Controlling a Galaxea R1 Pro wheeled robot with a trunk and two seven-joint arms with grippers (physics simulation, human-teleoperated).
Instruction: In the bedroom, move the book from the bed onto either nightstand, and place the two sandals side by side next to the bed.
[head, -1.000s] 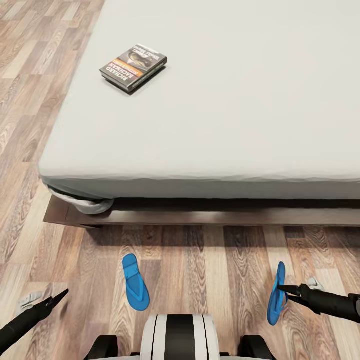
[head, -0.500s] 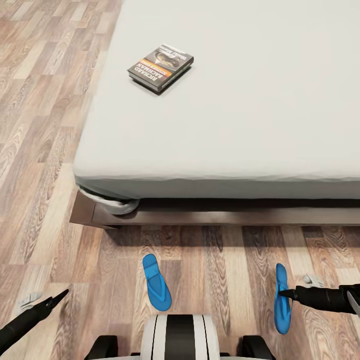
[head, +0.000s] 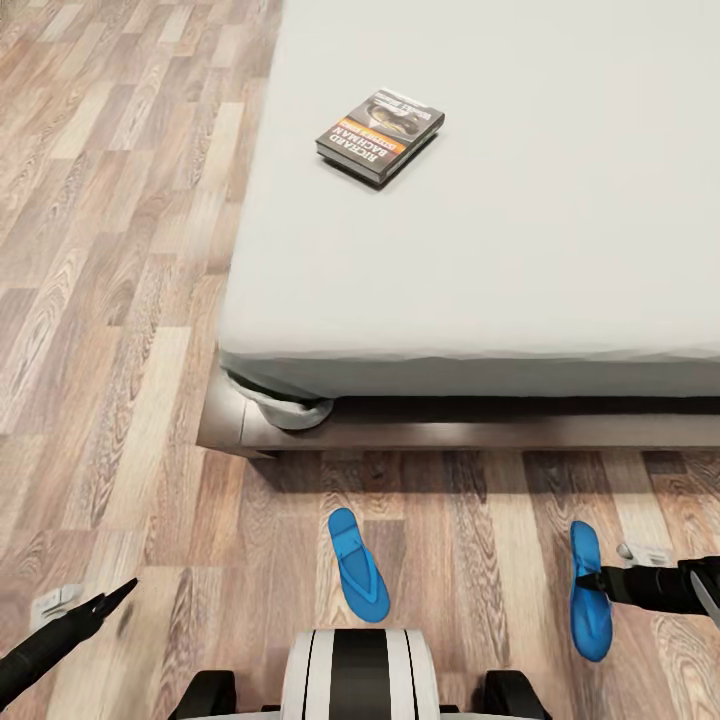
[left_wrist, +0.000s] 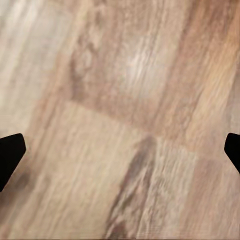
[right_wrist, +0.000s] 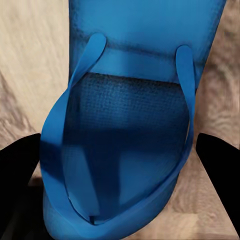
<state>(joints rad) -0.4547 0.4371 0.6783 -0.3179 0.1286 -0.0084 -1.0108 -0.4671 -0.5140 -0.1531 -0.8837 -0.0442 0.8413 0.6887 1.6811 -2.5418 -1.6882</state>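
The right claw (head: 603, 578) is holding the right sandal (head: 589, 590), which is off the floor (head: 120, 300). Its fingers (right_wrist: 217, 162) are standing wide apart on either side of the sole, gripping the sandal between them. The other sandal (head: 357, 565) is lying well off to that claw's left, near the bed (head: 500, 260). The book (head: 380, 133) is sitting on the mattress, far ahead of both claws. The left claw (head: 112, 597) is hovering over bare planks, its tips (left_wrist: 10, 155) spread and empty.
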